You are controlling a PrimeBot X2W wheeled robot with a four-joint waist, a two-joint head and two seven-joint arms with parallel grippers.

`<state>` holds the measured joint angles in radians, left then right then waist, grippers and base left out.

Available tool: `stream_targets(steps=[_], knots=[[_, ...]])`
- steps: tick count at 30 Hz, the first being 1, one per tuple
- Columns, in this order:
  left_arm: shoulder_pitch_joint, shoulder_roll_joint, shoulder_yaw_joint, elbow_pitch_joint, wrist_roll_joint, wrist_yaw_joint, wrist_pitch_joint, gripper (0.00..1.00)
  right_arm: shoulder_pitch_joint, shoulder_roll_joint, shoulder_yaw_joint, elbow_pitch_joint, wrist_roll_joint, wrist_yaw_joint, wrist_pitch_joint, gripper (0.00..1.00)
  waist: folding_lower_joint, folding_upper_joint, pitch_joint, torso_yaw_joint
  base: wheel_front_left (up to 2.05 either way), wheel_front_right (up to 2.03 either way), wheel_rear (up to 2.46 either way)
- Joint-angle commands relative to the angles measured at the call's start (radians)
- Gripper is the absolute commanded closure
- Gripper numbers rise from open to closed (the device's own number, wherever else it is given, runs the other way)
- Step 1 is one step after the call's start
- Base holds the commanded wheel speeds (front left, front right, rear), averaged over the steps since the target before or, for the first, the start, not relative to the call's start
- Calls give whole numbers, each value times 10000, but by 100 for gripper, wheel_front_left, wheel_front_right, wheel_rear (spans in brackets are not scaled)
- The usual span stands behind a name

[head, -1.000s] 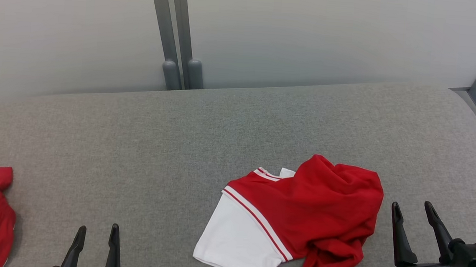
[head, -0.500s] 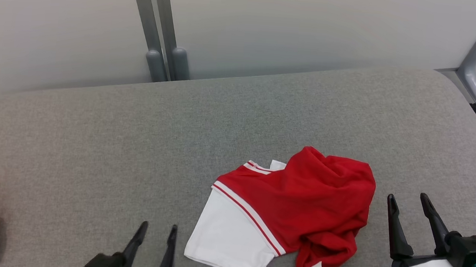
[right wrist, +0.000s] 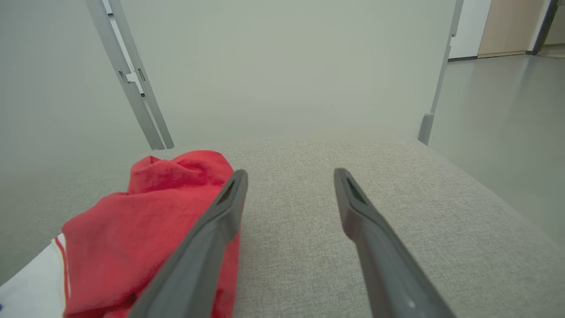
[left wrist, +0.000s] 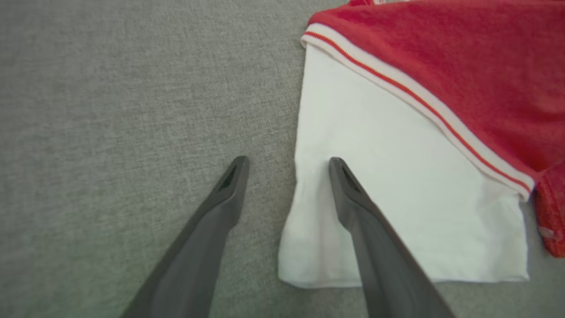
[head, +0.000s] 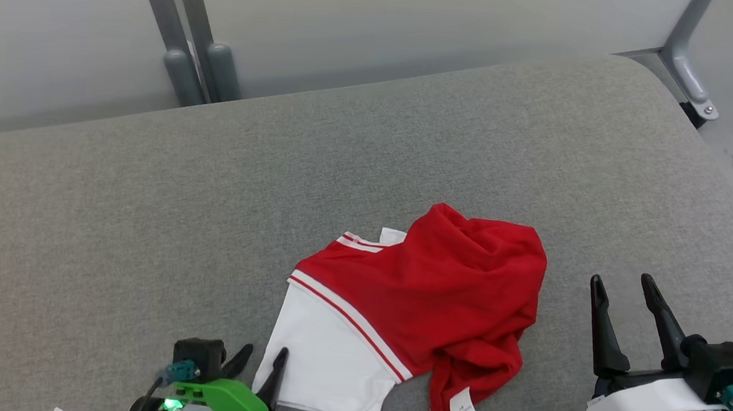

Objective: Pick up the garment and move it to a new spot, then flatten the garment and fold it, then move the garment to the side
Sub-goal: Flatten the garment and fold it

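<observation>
Garment [head: 417,306] crumpled red-and-white knit, coarse grey cushion [head: 146,216], left pincer [head: 264,351] wide astride white edge, right pincer [head: 620,279] wide

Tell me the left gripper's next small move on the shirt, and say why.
Probably lower the left gripper and close it on the edge of the white sleeve. Its jaws stand open astride that edge, one finger over the sleeve, the other over the grey cushion, and the shirt lies crumpled, not yet lifted.
</observation>
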<state>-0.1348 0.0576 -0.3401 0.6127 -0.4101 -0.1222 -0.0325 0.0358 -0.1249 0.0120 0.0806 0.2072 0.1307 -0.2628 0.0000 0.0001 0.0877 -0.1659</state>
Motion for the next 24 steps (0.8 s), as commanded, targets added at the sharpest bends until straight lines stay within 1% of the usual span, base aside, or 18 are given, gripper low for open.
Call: stream_targets(steps=[1,2,4,6,8,9,11,16,19,20,24], knots=[[66,3,-158,309,-255,-46,415,100,2,26,-27,25,31,1,-31,0,0,-1,58,-150,0,0,0],[47,-32,-213,234,-510,-75,545,100,30,47,-53,38,41,1,-31,0,0,-1,15,-157,0,0,0],[15,-40,-3,-156,-1118,-88,590,100,95,81,-94,47,58,1,-31,0,0,-1,-67,-145,0,0,0],[-183,30,384,-1036,-1778,-85,480,100,138,122,-143,61,75,1,-31,0,0,-1,-172,-102,0,0,0],[-432,427,767,-1799,-1981,-62,427,100,137,141,-159,55,88,1,-31,0,0,-1,-252,-33,0,0,0],[-577,582,956,-2173,-2059,17,433,100,135,151,-165,56,93,1,-31,0,0,-1,-286,0,0,0,0],[-929,889,1246,-3043,-2186,90,682,100,135,156,-154,61,86,1,-31,0,0,-1,-357,58,0,0,0],[-2268,2136,2017,-4905,-2487,317,2011,100,-10,128,-78,65,107,1,-31,0,0,-1,-425,99,0,0,0],[-3139,2777,2285,-5485,-2522,368,2804,100,-100,168,-77,71,130,1,-31,0,0,-1,-418,34,0,0,0],[-3483,3090,2369,-5620,-2451,392,3077,100,-129,187,-55,80,133,1,-31,0,0,-1,-405,-4,0,0,0],[-4706,3877,2526,-5794,-2286,337,3806,100,-173,304,-50,110,173,1,-31,0,0,-1,-352,-136,0,0,0]])
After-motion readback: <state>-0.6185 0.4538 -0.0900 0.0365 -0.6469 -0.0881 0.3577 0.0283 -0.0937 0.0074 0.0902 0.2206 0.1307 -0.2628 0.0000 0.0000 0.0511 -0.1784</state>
